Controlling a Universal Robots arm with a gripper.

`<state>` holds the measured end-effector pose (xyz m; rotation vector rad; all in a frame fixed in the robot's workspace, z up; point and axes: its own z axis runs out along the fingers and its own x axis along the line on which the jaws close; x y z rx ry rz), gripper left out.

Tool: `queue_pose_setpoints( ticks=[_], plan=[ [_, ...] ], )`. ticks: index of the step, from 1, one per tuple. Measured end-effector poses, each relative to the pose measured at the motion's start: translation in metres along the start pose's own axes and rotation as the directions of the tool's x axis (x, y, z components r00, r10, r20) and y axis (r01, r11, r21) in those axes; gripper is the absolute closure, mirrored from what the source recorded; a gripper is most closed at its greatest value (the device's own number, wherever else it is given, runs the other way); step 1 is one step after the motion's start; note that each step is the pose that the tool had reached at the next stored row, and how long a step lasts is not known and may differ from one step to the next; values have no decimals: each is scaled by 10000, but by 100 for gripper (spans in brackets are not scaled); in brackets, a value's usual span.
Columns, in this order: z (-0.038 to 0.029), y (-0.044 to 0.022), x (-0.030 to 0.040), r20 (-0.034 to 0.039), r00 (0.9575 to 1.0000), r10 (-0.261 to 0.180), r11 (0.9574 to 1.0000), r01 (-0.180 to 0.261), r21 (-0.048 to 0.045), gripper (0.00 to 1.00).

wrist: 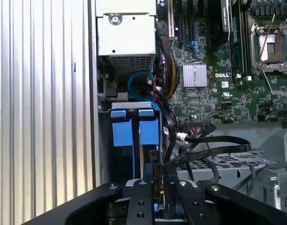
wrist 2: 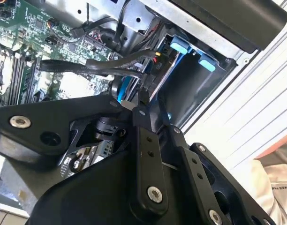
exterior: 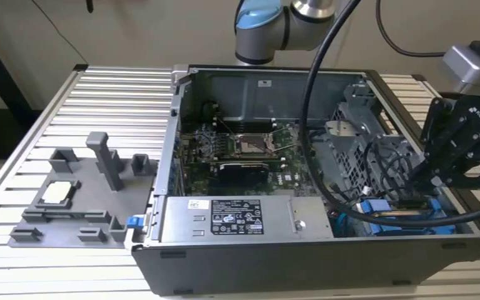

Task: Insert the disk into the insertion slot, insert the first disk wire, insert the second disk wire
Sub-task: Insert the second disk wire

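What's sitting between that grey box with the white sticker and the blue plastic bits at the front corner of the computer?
In the exterior view, a thick black cable sags between the power-supply box and the blue carrier ends, beside the gripper.

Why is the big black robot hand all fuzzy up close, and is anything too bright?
In the second wrist view the gripper sits so close to the camera that its black links look soft, and the white slatted table glares. In the first wrist view the blue carrier ends look sharp. In the exterior view the light is even and dimmer.

Ext. cam high, wide; wrist cams close.
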<state>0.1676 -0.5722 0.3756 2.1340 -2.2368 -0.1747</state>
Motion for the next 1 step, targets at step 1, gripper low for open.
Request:
queue_pose_setpoints(
  ticks=[1],
  plan=[
    [0,0,0,0,10000,0,10000,0,0,75]
  ],
)
